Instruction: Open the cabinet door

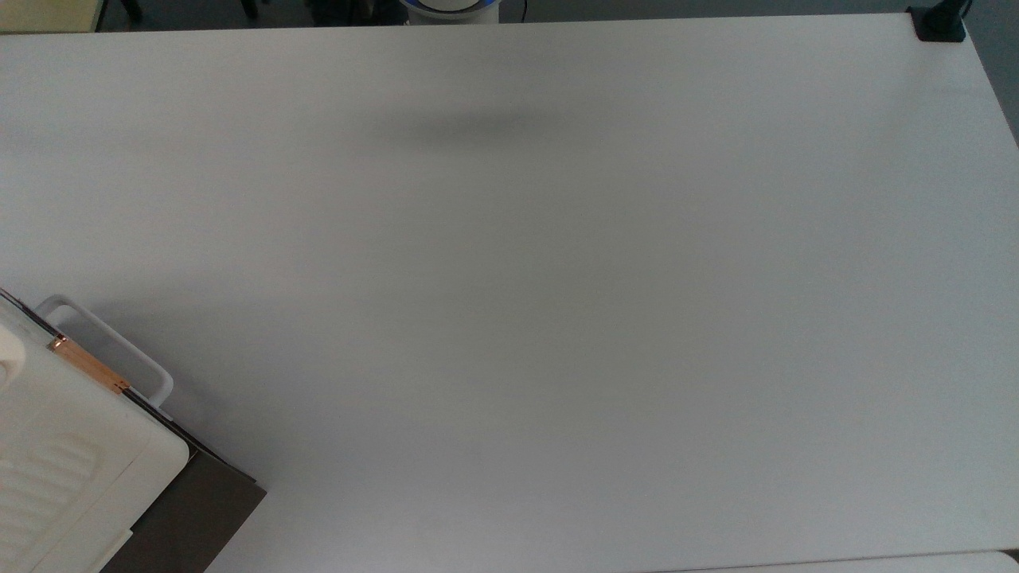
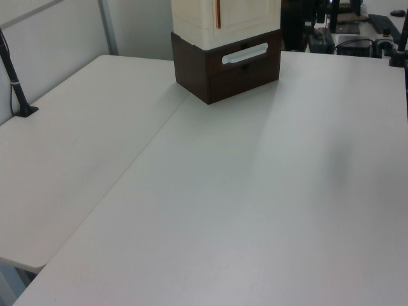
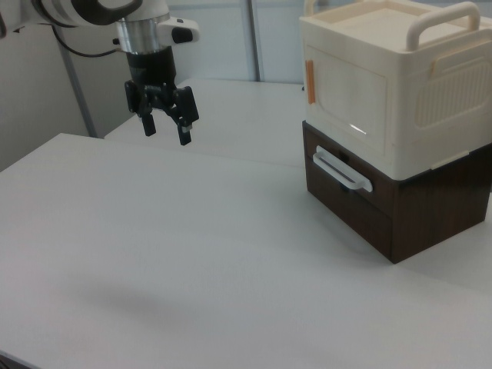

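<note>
- The cream plastic box cabinet point(image 3: 384, 84), rounded at the corners with ribbed grooves on one side, stands on a dark brown wooden drawer base point(image 3: 400, 207); this stack is the landmark.
- The flat cream cabinet door point(image 3: 346, 96) sits flush in the cabinet's front face, apparently shut, with its slim copper-coloured bar handle point(image 3: 310, 81) at the edge nearest the arm in the right view.
- Just below the door, on the drawer base, is a white rounded loop bar point(image 3: 342, 171), which is not the target.
- The black two-finger gripper point(image 3: 164, 125) hangs above the white surface point(image 3: 192, 254), well apart from the cabinet on the right view's left, fingers point(image 3: 185, 134) spread and grasping nothing.
- By my reading the approach has barely begun: the next move calls for crossing to the cabinet, lining the fingers up around the copper handle, closing, then pulling along the door's hinge arc.
- The surface around the cabinet is plain white; a black clamp post point(image 1: 939, 22) stands at a far corner, and office clutter lies behind the cabinet in the left view.
</note>
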### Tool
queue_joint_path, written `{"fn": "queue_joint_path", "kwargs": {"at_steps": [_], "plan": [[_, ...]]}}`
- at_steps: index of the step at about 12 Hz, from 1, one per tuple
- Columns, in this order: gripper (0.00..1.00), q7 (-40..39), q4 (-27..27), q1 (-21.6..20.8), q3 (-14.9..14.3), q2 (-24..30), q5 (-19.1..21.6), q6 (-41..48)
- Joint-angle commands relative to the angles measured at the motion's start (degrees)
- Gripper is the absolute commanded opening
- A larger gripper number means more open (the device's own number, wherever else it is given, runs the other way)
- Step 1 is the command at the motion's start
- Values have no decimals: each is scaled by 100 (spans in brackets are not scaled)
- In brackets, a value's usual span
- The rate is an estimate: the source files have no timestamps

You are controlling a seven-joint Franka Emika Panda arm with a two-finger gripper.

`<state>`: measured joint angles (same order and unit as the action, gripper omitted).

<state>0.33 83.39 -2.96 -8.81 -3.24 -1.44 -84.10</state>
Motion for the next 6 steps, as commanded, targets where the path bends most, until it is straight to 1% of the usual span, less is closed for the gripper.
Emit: {"fn": "queue_joint_path", "kwargs": {"at_steps": [1, 2, 6], "plan": [[100, -129, 240, -134, -32, 236, 151, -53], [100, -130, 231, -126, -41, 219, 214, -54], [100, -103, 231, -125, -41, 219, 215, -54]]}}
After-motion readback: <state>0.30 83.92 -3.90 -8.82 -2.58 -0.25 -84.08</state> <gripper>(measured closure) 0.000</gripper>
